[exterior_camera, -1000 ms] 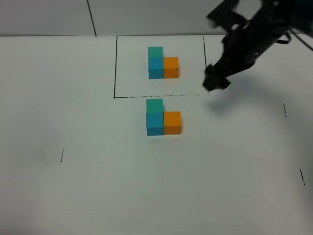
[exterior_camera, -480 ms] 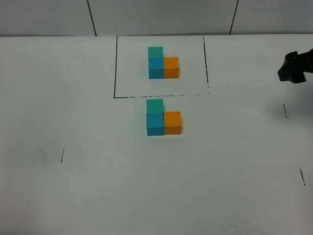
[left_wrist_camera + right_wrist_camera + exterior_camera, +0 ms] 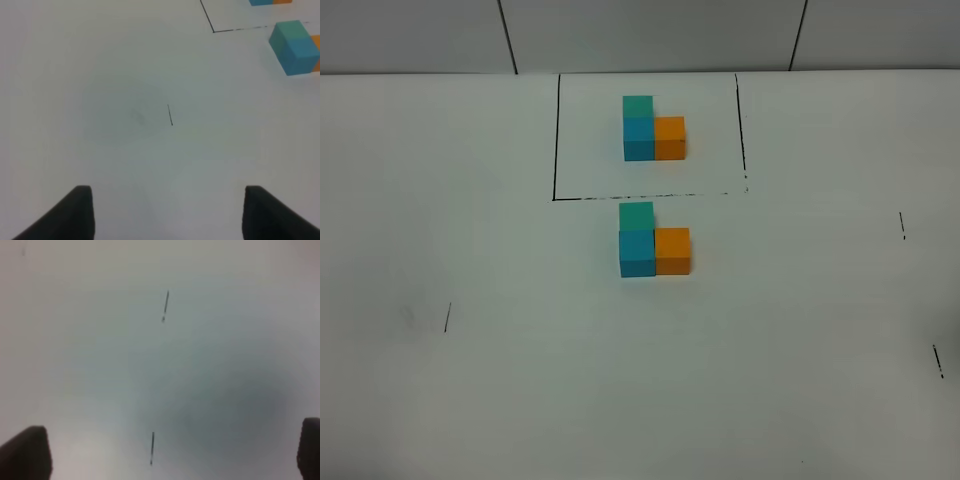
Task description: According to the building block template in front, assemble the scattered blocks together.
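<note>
The white table [image 3: 470,400] now shows no arm in the high view: a second ago the right arm reached in beside the drawn frame, half a second ago only its tip showed at the right edge, and now it is gone. That retreat suggests the building is finished.

The template [image 3: 653,128] sits inside its black frame, far from the robot. Just outside the frame's near line the scattered blocks [image 3: 653,240] stand joined in the same L: green behind blue, orange touching blue's right side.

The right gripper [image 3: 165,460] hangs over bare table, its tips wide apart and empty. The left gripper [image 3: 167,215] also stands apart, holding nothing, off to the left of the blocks.
</note>
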Robot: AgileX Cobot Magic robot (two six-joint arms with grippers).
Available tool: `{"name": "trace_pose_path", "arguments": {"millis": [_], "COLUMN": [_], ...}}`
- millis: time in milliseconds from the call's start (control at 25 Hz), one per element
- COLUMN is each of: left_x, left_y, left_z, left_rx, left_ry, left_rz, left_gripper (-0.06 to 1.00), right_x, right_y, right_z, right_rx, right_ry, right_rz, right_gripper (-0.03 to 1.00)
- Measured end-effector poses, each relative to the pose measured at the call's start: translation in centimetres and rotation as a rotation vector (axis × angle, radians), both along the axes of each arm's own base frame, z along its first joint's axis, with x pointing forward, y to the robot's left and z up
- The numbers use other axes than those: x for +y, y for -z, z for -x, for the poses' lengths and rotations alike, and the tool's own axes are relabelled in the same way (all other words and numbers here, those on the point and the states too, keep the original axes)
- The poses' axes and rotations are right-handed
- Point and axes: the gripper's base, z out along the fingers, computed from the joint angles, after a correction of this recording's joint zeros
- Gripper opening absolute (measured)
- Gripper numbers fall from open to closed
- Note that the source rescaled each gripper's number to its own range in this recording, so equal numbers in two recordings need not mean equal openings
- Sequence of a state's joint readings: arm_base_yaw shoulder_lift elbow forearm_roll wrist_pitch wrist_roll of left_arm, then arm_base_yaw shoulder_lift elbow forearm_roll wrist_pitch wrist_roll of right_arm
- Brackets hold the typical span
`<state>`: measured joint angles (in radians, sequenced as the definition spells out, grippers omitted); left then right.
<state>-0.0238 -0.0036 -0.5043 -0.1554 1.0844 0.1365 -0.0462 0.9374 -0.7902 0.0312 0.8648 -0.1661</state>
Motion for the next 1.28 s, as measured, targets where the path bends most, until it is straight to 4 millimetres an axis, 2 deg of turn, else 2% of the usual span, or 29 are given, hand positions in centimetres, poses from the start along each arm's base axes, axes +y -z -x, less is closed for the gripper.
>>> {"name": "trace_pose_path", "arguments": {"millis": [240, 400, 560, 800, 1280], "left_x": [0.0, 0.0, 0.0, 0.0, 0.0], "left_y": [0.0, 0.0, 0.0, 0.0, 0.0], "left_z": [0.0, 0.0, 0.0, 0.0, 0.0], "left_rx": [0.0, 0.0, 0.0, 0.0, 0.0], "left_ry": [0.0, 0.0, 0.0, 0.0, 0.0], "left_rz": [0.0, 0.0, 0.0, 0.0, 0.0], "left_gripper": [0.36, 0.36, 0.36, 0.36, 0.36], "right_x": [0.2, 0.4, 0.5, 0.6, 0.5], "right_y": [0.3, 0.5, 1.0, 3.2, 3.2], "right_z": [6.7, 9.8, 11.6, 13.3, 17.3], "right_rx": [-0.046, -0.123, -0.185, -0.203, -0.448], "right_ry": [0.031, 0.069, 0.077, 0.082, 0.106], "right_rz": [-0.01, -0.041, -0.049, -0.059, -0.061], "right_gripper": [1.0, 1.0, 1.0, 1.0, 1.0]}}
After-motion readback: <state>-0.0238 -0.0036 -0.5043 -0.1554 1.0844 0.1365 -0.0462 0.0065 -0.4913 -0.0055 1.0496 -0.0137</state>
